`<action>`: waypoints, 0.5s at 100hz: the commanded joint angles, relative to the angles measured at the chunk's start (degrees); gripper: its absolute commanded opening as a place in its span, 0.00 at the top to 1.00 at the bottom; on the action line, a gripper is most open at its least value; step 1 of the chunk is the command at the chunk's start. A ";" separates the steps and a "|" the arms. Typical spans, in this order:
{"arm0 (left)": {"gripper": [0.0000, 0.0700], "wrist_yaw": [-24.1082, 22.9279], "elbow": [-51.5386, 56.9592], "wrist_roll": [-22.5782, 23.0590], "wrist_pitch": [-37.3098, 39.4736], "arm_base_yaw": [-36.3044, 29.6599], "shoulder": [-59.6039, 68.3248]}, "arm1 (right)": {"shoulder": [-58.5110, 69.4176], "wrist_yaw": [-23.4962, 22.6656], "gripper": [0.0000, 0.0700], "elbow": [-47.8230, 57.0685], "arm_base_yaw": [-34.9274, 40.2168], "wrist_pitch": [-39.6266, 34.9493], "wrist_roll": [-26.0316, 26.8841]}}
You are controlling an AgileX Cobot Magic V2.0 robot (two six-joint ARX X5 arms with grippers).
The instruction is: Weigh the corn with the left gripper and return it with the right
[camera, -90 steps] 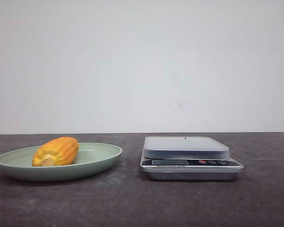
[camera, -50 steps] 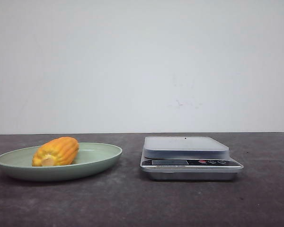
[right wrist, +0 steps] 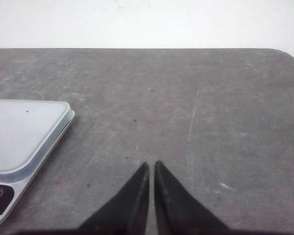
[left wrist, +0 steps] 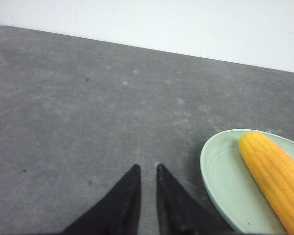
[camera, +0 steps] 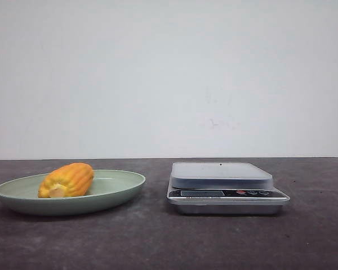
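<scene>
The corn (camera: pixel 67 180), a short orange-yellow cob with its pale cut end towards me, lies in a pale green plate (camera: pixel 127 181) at the left of the table. In the left wrist view the corn (left wrist: pixel 272 171) and plate (left wrist: pixel 220 171) show beside my left gripper (left wrist: pixel 147 167). That gripper's black pointed fingers stand nearly together over bare table with nothing between them. My right gripper (right wrist: pixel 151 164) is shut and empty over bare table, beside the scale (right wrist: pixel 19 132). Neither gripper shows in the front view.
A silver kitchen scale (camera: pixel 222 175) with a flat pale platform stands right of the plate, its display and buttons facing front. The table is dark grey, with a white wall behind it. The table's far right corner (right wrist: pixel 284 51) shows in the right wrist view.
</scene>
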 commanded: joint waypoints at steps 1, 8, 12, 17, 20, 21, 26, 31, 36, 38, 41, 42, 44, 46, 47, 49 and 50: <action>0.99 0.17 -0.81 0.50 -0.24 -0.11 -0.04 | -0.17 0.79 0.98 -0.33 0.07 0.90 -0.17; 0.99 0.17 -0.81 0.50 -0.24 -0.11 -0.04 | -0.17 0.61 0.98 -0.33 0.09 0.90 -0.17; 0.99 0.17 -0.81 0.50 -0.24 -0.11 -0.04 | -0.17 0.59 0.98 -0.33 0.15 0.92 -0.09; 0.99 0.17 -0.81 0.48 -0.24 -0.11 -0.04 | -0.17 0.55 0.98 -0.33 0.33 0.94 -0.09; 0.99 0.17 -0.81 0.50 -0.24 -0.11 -0.04 | -0.17 0.48 0.98 -0.33 0.44 0.92 0.09; 0.99 0.17 -0.81 0.50 -0.24 -0.11 -0.04 | -0.17 0.44 0.98 -0.33 0.48 0.92 0.22; 0.99 0.17 -0.81 0.50 -0.24 -0.11 -0.04 | -0.17 0.17 0.98 -0.33 0.66 0.94 0.55; 0.99 0.15 -0.81 0.48 -0.24 -0.11 -0.04 | -0.17 0.15 0.98 -0.33 0.85 0.94 0.57; 0.99 0.17 -0.81 0.50 -0.20 -0.11 -0.04 | -0.17 0.17 0.98 -0.33 1.09 0.94 0.59; 0.99 0.17 -0.81 0.50 -0.20 -0.11 -0.04 | -0.17 0.17 0.98 -0.33 1.16 0.92 0.57; 0.99 0.15 -0.81 0.50 -0.20 -0.11 -0.04 | -0.17 0.17 0.98 -0.33 1.20 0.90 0.57; 0.99 0.17 -0.81 0.50 -0.20 -0.11 -0.04 | -0.17 0.17 0.98 -0.33 1.20 0.90 0.59; 0.99 0.17 -0.81 0.50 -0.20 -0.11 -0.04 | -0.17 0.15 0.98 -0.33 1.22 0.85 0.61; 0.99 0.17 -0.81 0.50 -0.22 -0.11 -0.04 | -0.17 0.15 0.98 -0.33 1.22 0.85 0.70; 0.99 0.17 -0.81 0.50 -0.22 -0.11 -0.04 | -0.17 0.15 0.98 -0.33 1.22 0.83 0.79; 0.99 0.17 -0.81 0.50 -0.22 -0.11 -0.04 | -0.17 0.13 0.98 -0.33 1.22 0.79 1.03; 0.99 0.17 -0.81 0.50 -0.22 -0.11 -0.04 | -0.17 0.13 0.98 -0.33 1.22 0.74 1.22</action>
